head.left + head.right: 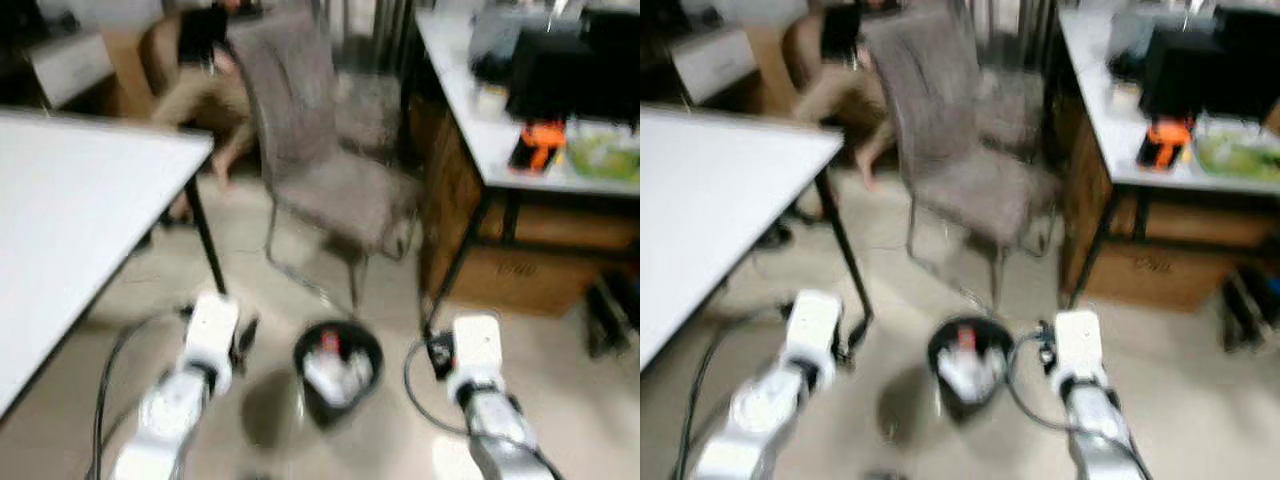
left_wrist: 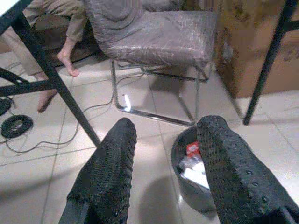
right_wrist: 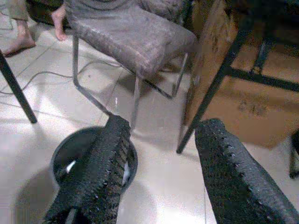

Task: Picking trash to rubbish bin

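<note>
The black rubbish bin (image 1: 338, 372) stands on the tiled floor (image 2: 140, 154) just in front of the grey chair (image 1: 320, 160), between the robot's two arms, with white paper and a red scrap of trash (image 1: 330, 345) inside. The wrist views bring out what the blurred head views hide: the left gripper (image 2: 163, 140) and the right gripper (image 3: 159, 140) both have their fingers spread wide and hold nothing. The bin lies beyond each pair. A white table (image 1: 70, 210) stands left of the bin. A desk (image 1: 480, 110) carrying an orange tool (image 1: 535, 145) stands right of it. A person's bare feet (image 2: 67, 58) rest beyond the chair, cables (image 2: 16, 126) nearby.
</note>
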`<state>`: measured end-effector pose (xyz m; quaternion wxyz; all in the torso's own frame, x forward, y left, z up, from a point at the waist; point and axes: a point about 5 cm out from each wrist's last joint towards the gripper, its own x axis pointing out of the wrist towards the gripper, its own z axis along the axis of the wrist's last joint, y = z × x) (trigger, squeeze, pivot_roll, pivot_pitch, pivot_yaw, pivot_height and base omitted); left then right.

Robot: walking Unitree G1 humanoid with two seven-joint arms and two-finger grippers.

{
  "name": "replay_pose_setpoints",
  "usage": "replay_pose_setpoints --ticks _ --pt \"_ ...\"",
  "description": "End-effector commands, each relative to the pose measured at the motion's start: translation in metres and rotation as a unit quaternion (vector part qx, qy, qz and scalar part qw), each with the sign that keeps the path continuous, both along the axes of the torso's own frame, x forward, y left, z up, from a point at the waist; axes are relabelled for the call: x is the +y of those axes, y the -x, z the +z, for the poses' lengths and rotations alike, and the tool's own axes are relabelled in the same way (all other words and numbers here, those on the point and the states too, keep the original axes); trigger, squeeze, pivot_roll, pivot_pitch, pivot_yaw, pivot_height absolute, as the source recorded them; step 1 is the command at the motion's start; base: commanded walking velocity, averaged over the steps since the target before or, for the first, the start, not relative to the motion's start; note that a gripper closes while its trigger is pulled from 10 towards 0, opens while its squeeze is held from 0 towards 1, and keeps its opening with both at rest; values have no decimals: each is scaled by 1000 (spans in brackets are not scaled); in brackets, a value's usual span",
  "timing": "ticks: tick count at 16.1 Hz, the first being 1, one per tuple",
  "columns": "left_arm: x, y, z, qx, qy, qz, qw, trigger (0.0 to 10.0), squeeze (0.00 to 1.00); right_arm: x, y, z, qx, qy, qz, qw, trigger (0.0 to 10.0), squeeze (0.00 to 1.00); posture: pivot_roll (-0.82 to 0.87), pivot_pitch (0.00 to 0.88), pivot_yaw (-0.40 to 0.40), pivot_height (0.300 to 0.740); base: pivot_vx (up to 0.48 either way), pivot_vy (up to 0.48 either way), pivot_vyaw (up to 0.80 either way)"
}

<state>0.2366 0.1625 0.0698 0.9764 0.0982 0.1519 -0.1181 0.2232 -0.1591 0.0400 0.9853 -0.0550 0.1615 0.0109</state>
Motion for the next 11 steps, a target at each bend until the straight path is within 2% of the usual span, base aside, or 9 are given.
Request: replay_pose_setpoints --ticks 1,11 --pt "-1 -1 1 -4 -6 -1 1000 10000 0 -2 -1 2 -3 1 1 1000 10000 0 16 0 -17 740 -319 0 0" --pt "3 -1 3 -8 -10 4 1000 10000 0 3 -7 2 -7 0 13 1000 10000 0 31 0 -24 740 -316 0 0"
